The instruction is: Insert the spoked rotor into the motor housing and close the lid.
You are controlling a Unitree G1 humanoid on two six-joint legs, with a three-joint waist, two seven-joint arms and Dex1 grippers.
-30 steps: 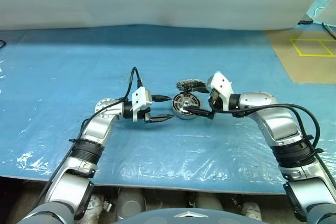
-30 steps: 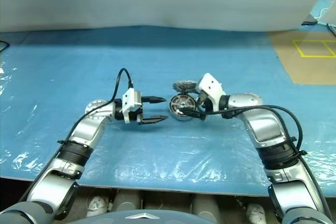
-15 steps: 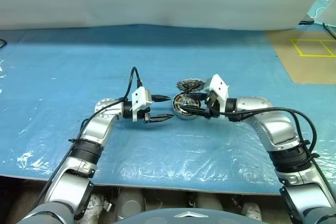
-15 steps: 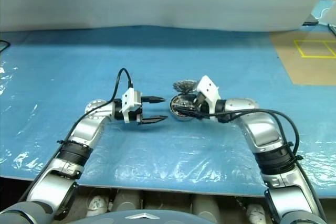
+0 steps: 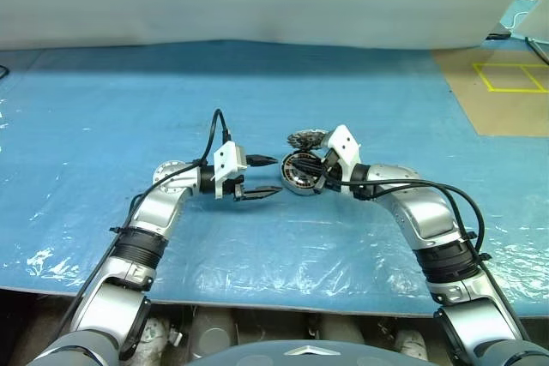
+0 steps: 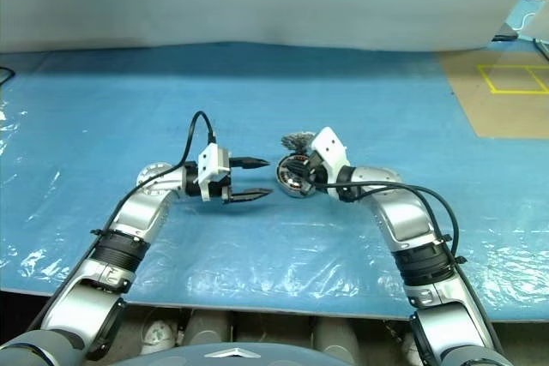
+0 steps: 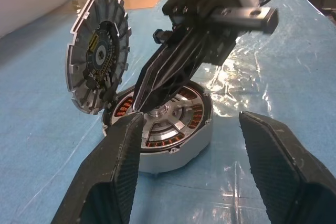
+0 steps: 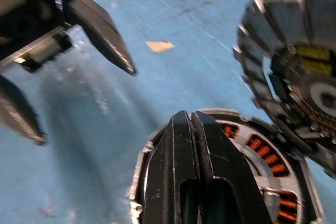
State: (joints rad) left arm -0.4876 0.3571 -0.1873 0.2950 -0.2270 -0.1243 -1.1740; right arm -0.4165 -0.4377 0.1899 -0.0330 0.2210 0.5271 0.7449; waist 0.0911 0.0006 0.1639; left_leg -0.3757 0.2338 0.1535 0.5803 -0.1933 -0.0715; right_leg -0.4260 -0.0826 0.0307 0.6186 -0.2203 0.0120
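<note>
The motor housing (image 7: 176, 159) sits on the blue sheet, its finned round lid (image 7: 97, 59) hinged up and standing open behind it. The spoked rotor (image 7: 181, 126) lies inside the housing, copper windings showing between its spokes. My right gripper (image 5: 306, 173) is shut, with its tips pressed together over the rotor's hub (image 8: 190, 121). My left gripper (image 5: 273, 176) is open just left of the housing, level with it and pointing at it. Its fingers (image 7: 113, 177) stop just short of the housing without touching it.
A blue plastic sheet (image 5: 129, 100) covers the table. A brown floor patch with a yellow tape square (image 5: 510, 79) lies far right. A pale wall runs along the back. The table's front edge (image 5: 257, 304) is close to me.
My right gripper has closed and moved down and left, onto the housing's centre. The left gripper has stayed open in place.
</note>
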